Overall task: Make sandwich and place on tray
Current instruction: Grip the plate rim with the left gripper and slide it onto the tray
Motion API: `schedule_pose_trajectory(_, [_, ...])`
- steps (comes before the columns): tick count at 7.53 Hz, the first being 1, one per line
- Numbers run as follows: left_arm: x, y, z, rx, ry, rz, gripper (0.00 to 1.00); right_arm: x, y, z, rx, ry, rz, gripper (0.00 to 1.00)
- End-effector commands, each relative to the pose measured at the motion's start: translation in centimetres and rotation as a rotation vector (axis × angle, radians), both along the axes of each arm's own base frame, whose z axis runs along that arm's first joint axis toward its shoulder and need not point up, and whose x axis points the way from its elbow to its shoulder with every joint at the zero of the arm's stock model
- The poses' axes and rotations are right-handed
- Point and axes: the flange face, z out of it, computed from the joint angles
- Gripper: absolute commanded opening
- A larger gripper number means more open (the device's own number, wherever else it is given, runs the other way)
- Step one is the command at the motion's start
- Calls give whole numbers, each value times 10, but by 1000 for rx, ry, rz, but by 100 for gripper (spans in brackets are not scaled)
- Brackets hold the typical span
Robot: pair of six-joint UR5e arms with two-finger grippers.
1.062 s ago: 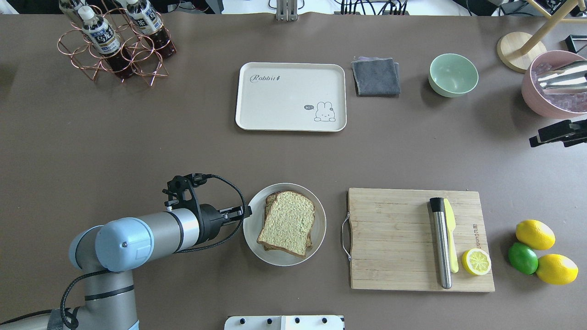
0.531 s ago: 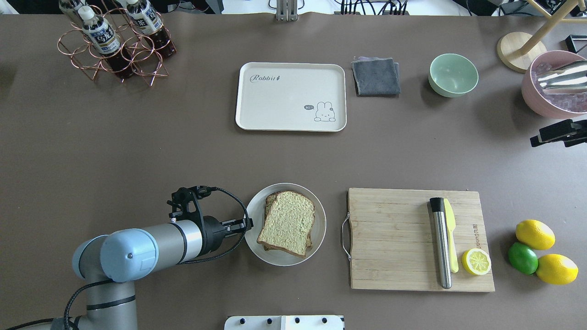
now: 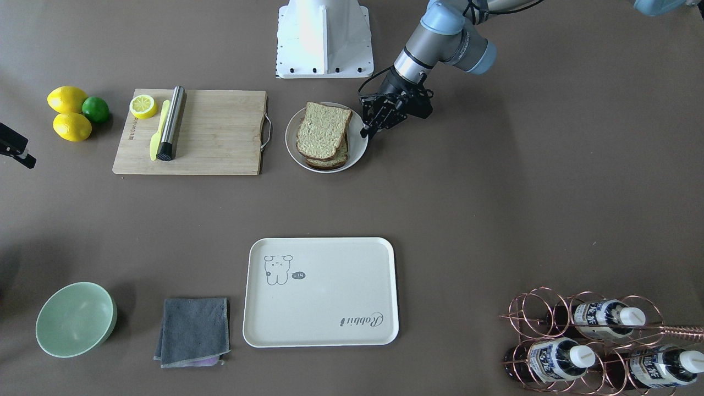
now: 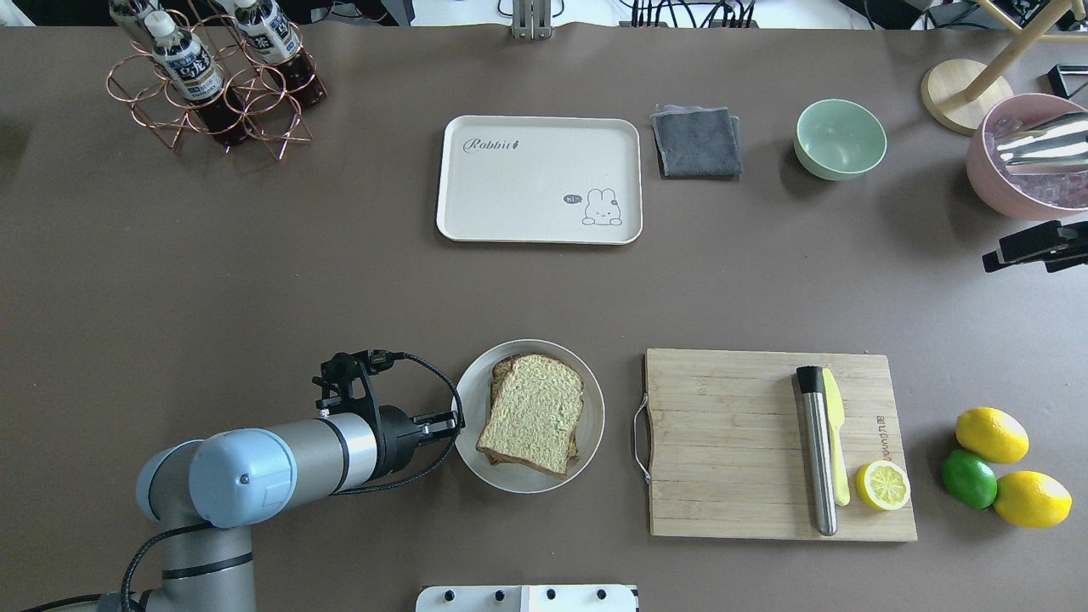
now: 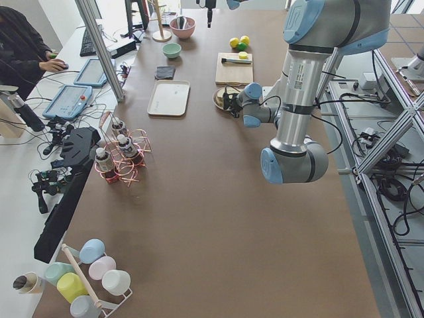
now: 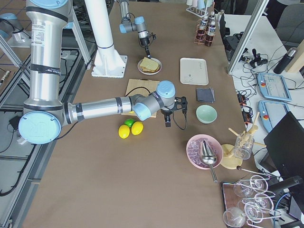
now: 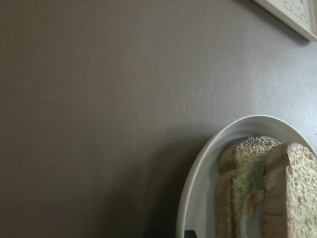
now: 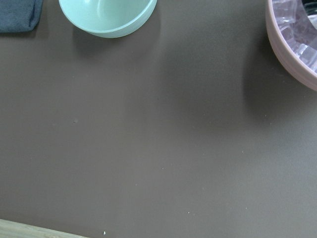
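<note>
Sandwich [image 4: 531, 414] is resting on the round white plate [image 4: 592, 406], on the robot's side of the table. The tray [image 4: 527, 183] is lying well apart, across the table.

The left gripper [image 4: 449, 422] is being held low at the plate's rim, fingers narrowly parted. Contact with the rim cannot be told.

Overhead, mostly the top slice is being shown. In the left wrist view an orange-and-white layer [image 7: 251, 203] is being exposed between the slices.

The right gripper [image 4: 1024, 246] is being cropped at the overhead view's edge, so spread or pressed together cannot be told. Its wrist view is giving only table, a mint bowl [image 8: 106, 15], a pink bowl [image 8: 292, 54] and the edges of the grey cloth and cutting board.
</note>
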Motion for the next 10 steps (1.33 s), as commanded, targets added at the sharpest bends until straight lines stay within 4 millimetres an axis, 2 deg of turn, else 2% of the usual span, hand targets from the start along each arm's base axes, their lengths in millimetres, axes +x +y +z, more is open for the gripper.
schedule_pose_trajectory(1, [6,9,-5,2,8,17,21,0,0,0,0,-2,0,99])
schedule_pose_trajectory(3, [6,10,-9,4,15,17,0,0,0,1,-1,0,1,99])
schedule_pose_trajectory(7, [-5,0,-20,0,38,29,0,3,1,1,-1,-4,3,99])
schedule_pose_trajectory(8, [-13,-14,-20,-17,34,39,0,2,1,2,-1,-4,3,99])
schedule_pose_trajectory(10, [-27,-43,-38,-51,61,-14,0,3,1,3,-1,-4,1,99])
